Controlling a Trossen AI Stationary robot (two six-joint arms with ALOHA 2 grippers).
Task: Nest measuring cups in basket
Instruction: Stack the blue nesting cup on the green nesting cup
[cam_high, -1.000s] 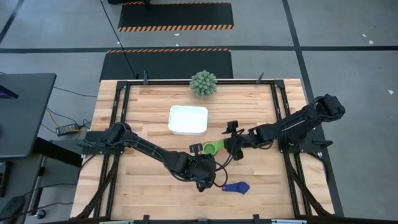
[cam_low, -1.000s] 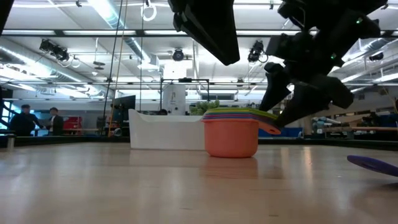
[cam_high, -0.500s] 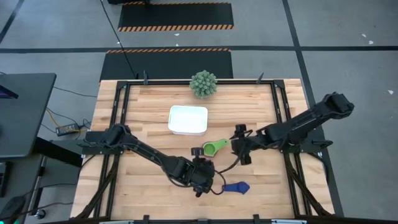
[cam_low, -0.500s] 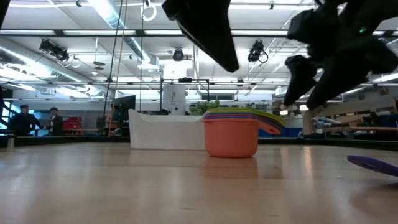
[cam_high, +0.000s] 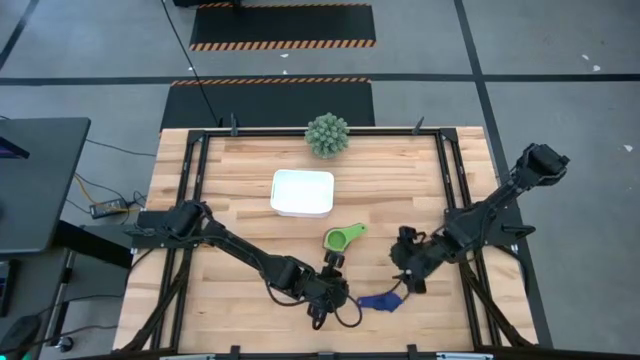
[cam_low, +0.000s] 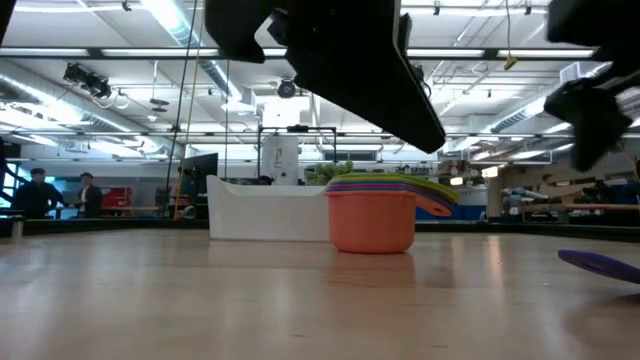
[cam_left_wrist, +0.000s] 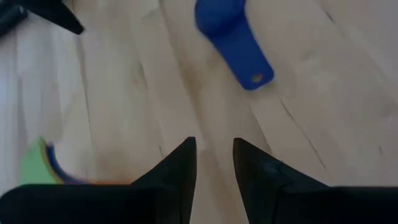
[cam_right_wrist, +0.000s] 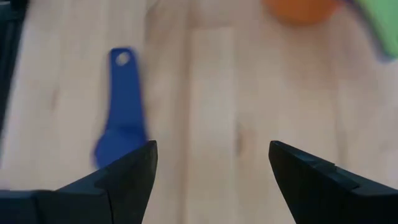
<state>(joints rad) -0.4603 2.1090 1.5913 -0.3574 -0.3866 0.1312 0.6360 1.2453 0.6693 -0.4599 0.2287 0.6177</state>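
From above, only the green top cup of the nested stack (cam_high: 340, 239) shows; at table level the orange bottom one (cam_low: 372, 221) appears, beside the white basket (cam_high: 302, 192). Right gripper (cam_high: 404, 281) spread wide over the dark blue scoop (cam_high: 381, 300), left gripper (cam_left_wrist: 214, 163) narrowly parted, both empty.

The lone measuring cup (cam_high: 381, 299) lies on the counter (cam_high: 230, 200) between the left gripper (cam_high: 322, 312) and right gripper (cam_high: 408, 282); the nested stack (cam_high: 340, 239) sits beyond both, the basket (cam_high: 302, 193) farther off.
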